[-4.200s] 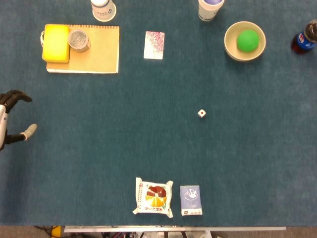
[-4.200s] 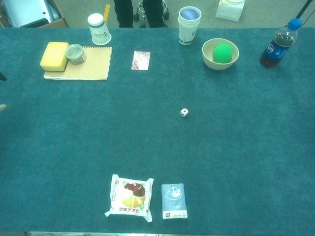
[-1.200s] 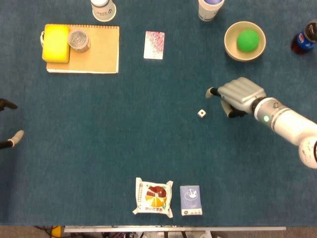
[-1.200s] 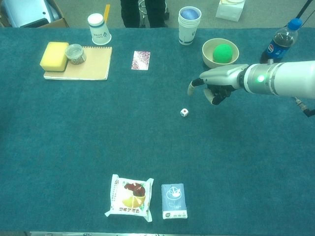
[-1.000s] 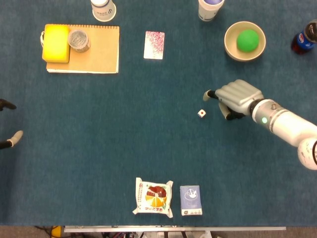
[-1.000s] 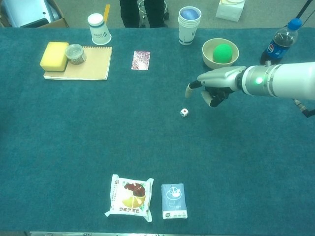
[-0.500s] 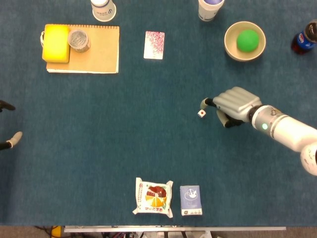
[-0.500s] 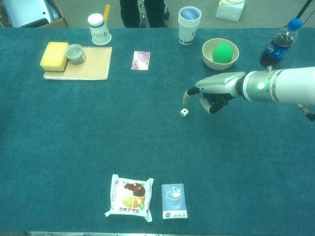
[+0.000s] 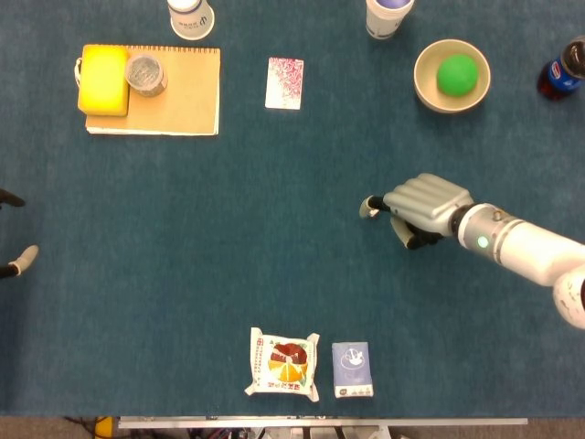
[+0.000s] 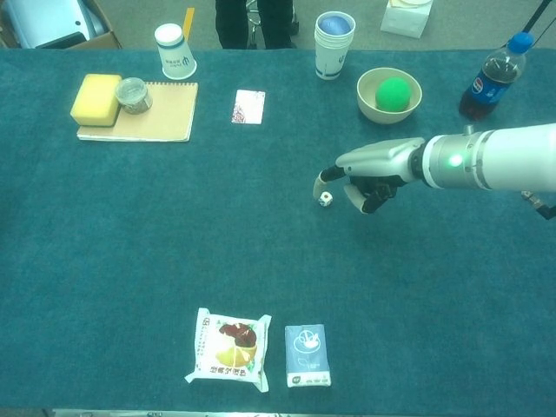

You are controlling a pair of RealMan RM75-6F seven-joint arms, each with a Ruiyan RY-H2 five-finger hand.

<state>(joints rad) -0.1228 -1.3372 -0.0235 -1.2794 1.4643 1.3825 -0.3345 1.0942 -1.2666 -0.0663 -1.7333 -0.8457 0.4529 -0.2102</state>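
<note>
Nearest the robot, by the front edge of the table (image 9: 183,293), lie a snack packet (image 9: 284,364) and, just beside it, a small blue tissue pack (image 9: 352,369), both well apart from the work. At mid-table the right hand (image 10: 369,172) hangs low over the cloth, one finger reaching forward with its tip right at the small white die (image 10: 325,198) and the other fingers curled under; it has hold of nothing, and whether the tip touches the die cannot be told. In the head view the die is hidden under that fingertip. This looks like the approach to a pinch: the next move likely calls for bringing the thumb in against the die's opposite face, gently, since so small a cube could skid away. Bare cloth lies all around it. Of the left hand (image 9: 13,233) only fingertips show at the left edge, so its state cannot be told. Farther back sit a notebook (image 9: 178,91) carrying a yellow sponge (image 9: 102,80) and a small jar (image 9: 144,73), a patterned card (image 9: 284,83), a bowl (image 9: 425,87) with a green ball (image 9: 456,74), paper cups (image 10: 334,43) and a cola bottle (image 10: 492,78).
</note>
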